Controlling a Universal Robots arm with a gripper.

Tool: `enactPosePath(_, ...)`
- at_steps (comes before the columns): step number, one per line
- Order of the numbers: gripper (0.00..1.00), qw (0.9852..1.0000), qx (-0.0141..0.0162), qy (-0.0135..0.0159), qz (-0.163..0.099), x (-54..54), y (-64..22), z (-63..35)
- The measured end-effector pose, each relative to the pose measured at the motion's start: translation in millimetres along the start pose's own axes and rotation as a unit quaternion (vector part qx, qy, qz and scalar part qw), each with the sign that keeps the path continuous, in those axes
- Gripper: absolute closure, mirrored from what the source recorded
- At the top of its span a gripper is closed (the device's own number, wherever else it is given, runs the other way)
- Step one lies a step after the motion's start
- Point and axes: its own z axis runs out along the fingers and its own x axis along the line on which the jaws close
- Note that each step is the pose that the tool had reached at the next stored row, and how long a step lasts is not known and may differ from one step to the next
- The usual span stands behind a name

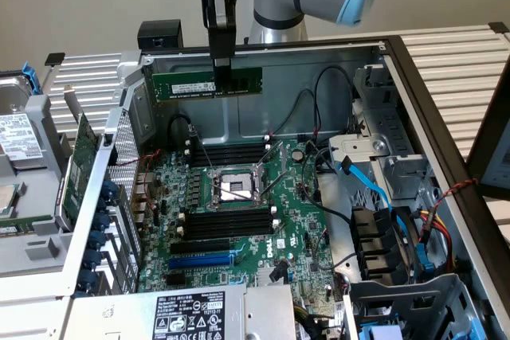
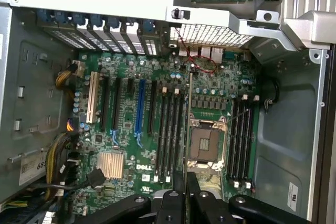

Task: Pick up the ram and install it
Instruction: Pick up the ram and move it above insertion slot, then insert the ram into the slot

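In the middle of the open computer case [image 1: 255, 121], the motherboard [image 1: 295, 220] lies with its black memory slots [image 1: 223, 222] apparently all empty, so installing is not yet done. Farther back, near the case's far wall, the fingers [image 1: 221, 61] clamp the ram [image 1: 187, 85] level, well above the board: picked up, not seated.
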Motion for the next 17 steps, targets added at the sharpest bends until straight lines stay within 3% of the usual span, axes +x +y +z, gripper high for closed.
enactPosePath(2, 0.87, 1.0, 0.003, -0.0072, 0.003, 0.0, 0.0, 0.5)
enactPosePath(4, 0.87, 0.9999, 0.0051, -0.0125, 0.005, 0.0, 0.0, 1.3)
enactPosePath(11, 0.87, 0.9999, 0.0053, -0.0142, 0.006, 0.1, -0.1, 1.9)
enactPosePath(14, 0.87, 0.9998, 0.0054, -0.017, 0.006, 0.1, -0.1, 3.0)
enactPosePath(17, 0.87, 0.9998, 0.0054, -0.017, 0.006, 0.2, -0.1, 3.0)
